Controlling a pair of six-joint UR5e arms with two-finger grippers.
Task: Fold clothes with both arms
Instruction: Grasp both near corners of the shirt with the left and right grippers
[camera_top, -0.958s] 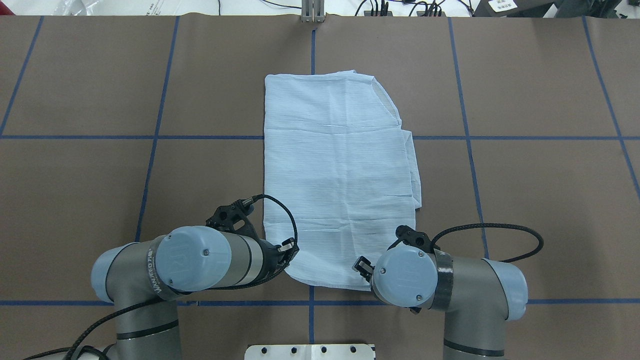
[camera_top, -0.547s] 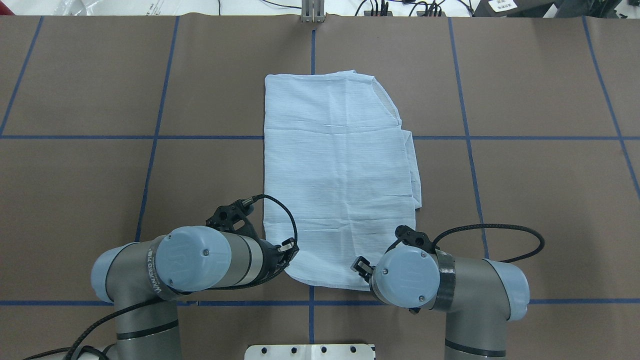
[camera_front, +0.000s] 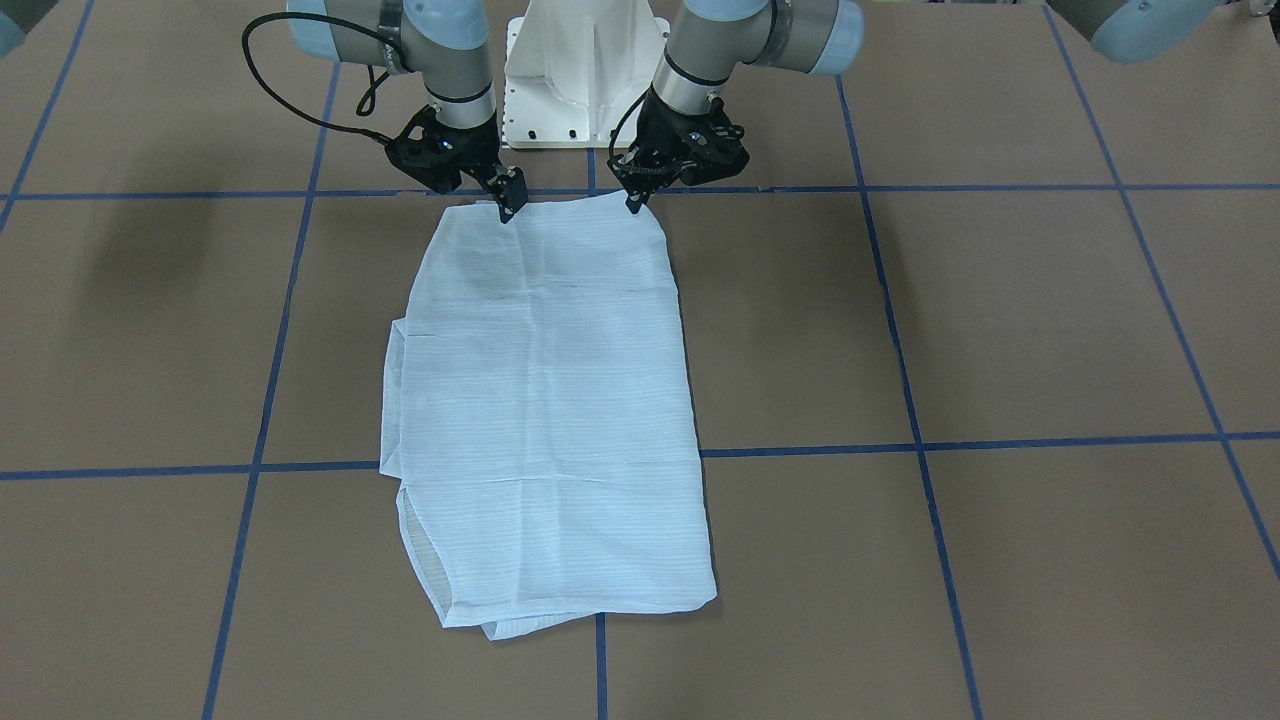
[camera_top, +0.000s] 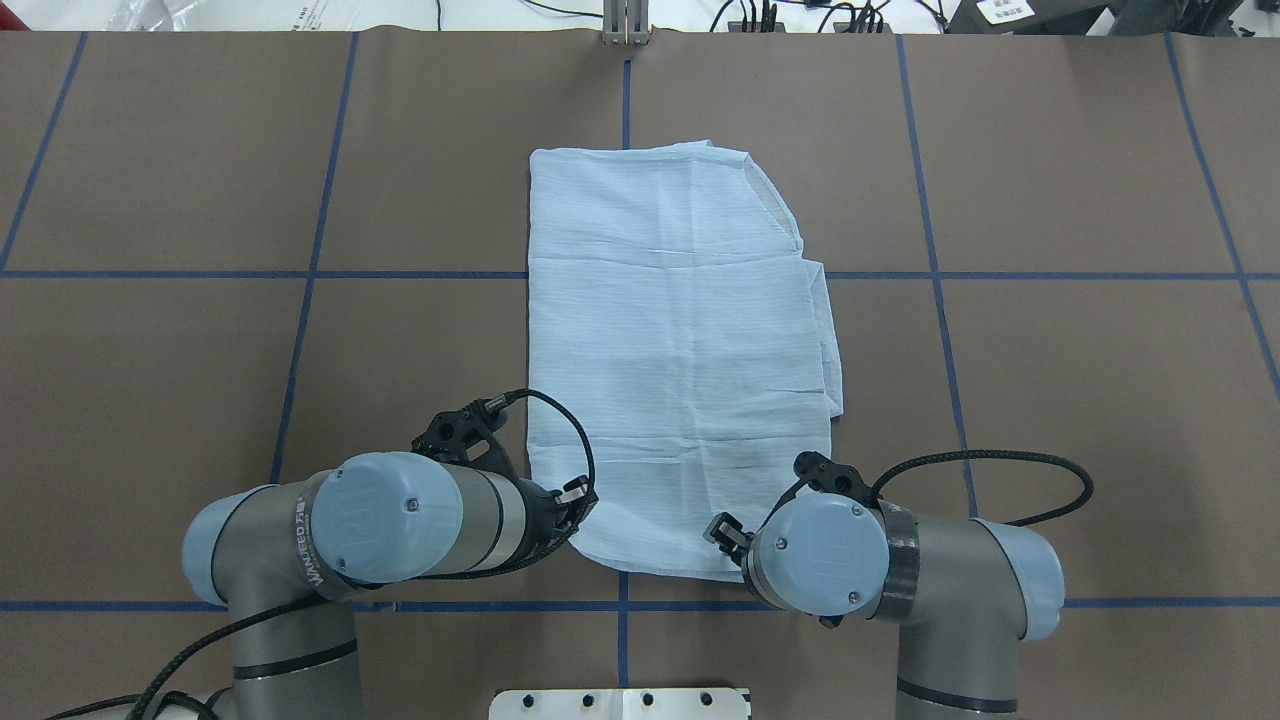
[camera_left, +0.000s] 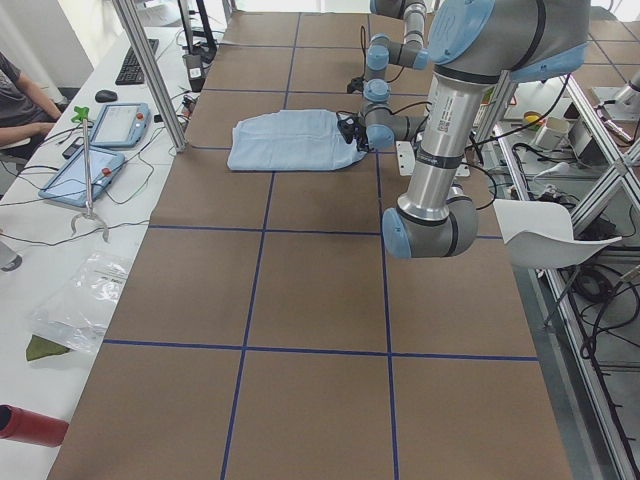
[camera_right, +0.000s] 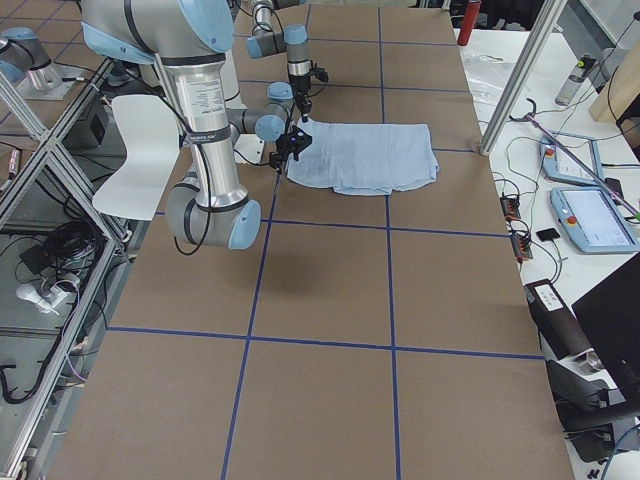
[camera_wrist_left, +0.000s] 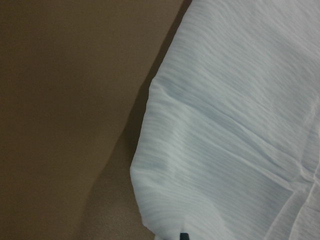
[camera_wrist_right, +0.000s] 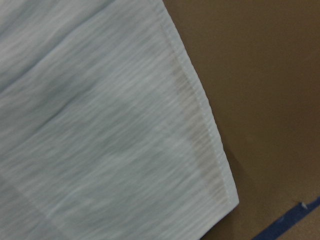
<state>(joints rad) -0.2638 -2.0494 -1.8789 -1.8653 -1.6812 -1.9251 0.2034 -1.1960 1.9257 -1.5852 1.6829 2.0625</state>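
1. Only the right arm has moved since a second ago: its wrist has slid slightly outward and back toward the robot. The left arm and the shirt lie as they did.
2. Nearest the robot, both hands point down at the shirt's near hem. The left hand is at the left corner and the right hand just inside the right corner. The left is shut and may be pinching cloth; the right is spread.
3. Beyond them, the shirt lies flat on the brown tabletop, folded into a long strip running away from the robot. It crosses a blue tape line, and an under-layer peeks out along its right side.
4. At the far end, one corner is cut on a slant.
5. The cloth is thin and stacked, so a hand may catch only the top layer or slip off the hem. If one corner rises before the other, the strip would likely skew, the loose under-layer would drag out, and the next fold would land crooked.
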